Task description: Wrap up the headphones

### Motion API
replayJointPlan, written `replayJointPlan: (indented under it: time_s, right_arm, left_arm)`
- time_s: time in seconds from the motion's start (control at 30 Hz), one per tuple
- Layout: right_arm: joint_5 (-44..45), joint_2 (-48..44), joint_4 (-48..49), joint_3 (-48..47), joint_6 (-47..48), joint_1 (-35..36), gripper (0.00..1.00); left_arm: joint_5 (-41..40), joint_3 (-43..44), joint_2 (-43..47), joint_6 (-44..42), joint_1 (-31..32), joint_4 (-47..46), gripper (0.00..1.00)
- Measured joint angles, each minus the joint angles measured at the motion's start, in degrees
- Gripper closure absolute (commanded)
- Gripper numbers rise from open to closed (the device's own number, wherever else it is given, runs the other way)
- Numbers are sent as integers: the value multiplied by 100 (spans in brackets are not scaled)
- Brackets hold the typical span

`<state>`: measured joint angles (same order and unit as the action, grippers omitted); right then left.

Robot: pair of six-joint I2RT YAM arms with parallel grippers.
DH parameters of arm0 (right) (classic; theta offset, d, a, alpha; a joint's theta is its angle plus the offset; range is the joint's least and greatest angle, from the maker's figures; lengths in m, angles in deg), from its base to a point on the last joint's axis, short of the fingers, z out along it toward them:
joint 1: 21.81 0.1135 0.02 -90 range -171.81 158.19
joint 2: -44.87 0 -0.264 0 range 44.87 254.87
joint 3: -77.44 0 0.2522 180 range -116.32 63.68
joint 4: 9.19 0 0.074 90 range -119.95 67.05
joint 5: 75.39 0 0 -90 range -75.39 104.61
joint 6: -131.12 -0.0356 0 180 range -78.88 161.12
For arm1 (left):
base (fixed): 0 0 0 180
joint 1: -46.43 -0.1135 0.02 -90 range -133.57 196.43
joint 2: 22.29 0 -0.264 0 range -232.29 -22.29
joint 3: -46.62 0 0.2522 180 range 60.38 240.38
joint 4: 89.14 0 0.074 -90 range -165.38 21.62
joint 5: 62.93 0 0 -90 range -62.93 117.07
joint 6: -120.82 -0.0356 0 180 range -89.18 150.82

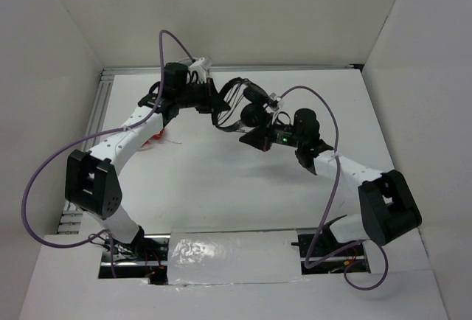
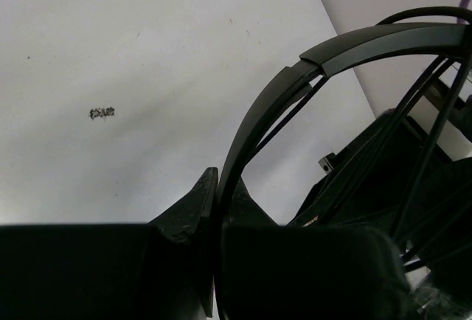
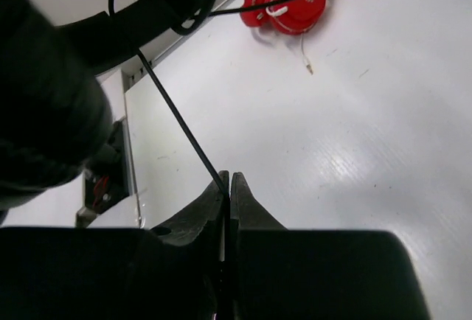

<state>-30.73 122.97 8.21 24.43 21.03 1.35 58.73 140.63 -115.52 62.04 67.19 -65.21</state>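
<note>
The white left arm (image 1: 122,139) and right arm (image 1: 346,167) are pictured, each fitted with boxy black joint housings (image 1: 92,180) and trailed by a looping purple cable (image 1: 161,54). Tapered black fingers (image 2: 188,209) are shown, and a green light (image 1: 284,141) is lit near the right wrist.

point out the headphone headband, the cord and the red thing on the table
headband (image 2: 369,46): left wrist view, on the curved top of the band
cord (image 3: 181,117): right wrist view, midway along the taut stretch
red item (image 3: 295,18): right wrist view, on its red body
</note>
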Motion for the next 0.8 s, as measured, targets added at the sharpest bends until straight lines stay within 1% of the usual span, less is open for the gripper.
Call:
replayJointPlan:
  time_s: [0.13, 0.27, 0.37, 0.4, 0.43, 0.47, 0.63, 0.7, 0.8]
  right_arm:
    - [-450, 26, -111, -31, 4, -166, 86]
    - [-664, 22, -444, -42, 24, -341, 85]
    - [-708, -46, -680, -44, 42, -391, 87]
    - [-730, -79, -737, -48, 52, -391, 90]
    - [-737, -109, -817, -63, 68, -391, 98]
    - [-706, -129, -925, -98, 74, -391, 100]
    - [-382, -129, -1331, -385, 83, -391, 100]
    - [-254, -63, -1482, -511, 66, -391, 96]
    - [-168, 219, -1764, -748, 37, -393, 94]
  left_arm:
    - [149, -2, 0, -319, 33, -153, 100]
    - [273, 2, -2, -549, -9, -120, 100]
    - [341, 2, -35, -601, -20, -131, 100]
    - [374, 2, -42, -614, -22, -129, 100]
    - [393, 9, -44, -651, -22, -122, 100]
    - [409, 26, -52, -695, -20, -114, 100]
    - [345, 129, -76, -844, -11, -127, 100]
    - [221, 116, -76, -922, 15, -122, 100]
    - [-31, 9, -76, -1060, 79, -181, 100]
